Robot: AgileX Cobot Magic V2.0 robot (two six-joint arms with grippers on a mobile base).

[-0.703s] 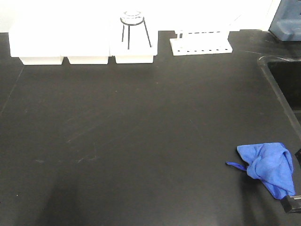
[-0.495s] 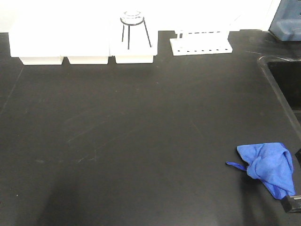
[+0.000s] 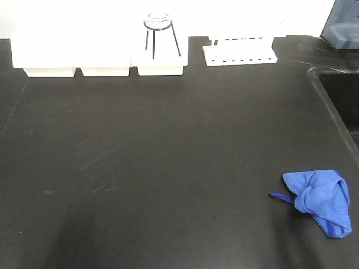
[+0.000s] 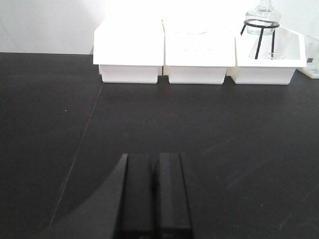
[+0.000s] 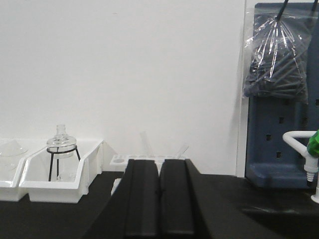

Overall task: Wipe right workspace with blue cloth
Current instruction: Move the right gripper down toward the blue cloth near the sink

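— What is the surface like?

— A wide matte black benchtop (image 3: 168, 157), with pale scuff marks (image 3: 106, 168) left of centre and a thin seam line (image 4: 79, 149) running toward the back edge. A dark sink basin (image 3: 342, 95) is sunk into its right side.

— And at the back?

— Three white plastic bins (image 3: 105, 56) stand side by side against a plain white wall (image 5: 124, 74). The right-hand bin holds a clear glass flask on a black wire stand (image 3: 159, 25). Just right of the bins is a white test-tube rack (image 3: 240, 54). Past it, a dark blue pegboard (image 5: 281, 114) carries a clear plastic bag of dark rods (image 5: 276, 55), with a white tap with a green handle (image 5: 301, 142) below.

— Where is the rag?

— The small royal-blue fabric cloth (image 3: 321, 200) lies bunched on the benchtop near the front right corner, in front of the basin, its thin loop strand (image 3: 279, 196) trailing left. Nothing touches it.

— The arms?

— The left gripper (image 4: 154, 169) is low over the left part of the bench, its two black fingers pressed together on nothing. The right gripper (image 5: 159, 172) faces the wall, its fingers likewise pressed together and empty.
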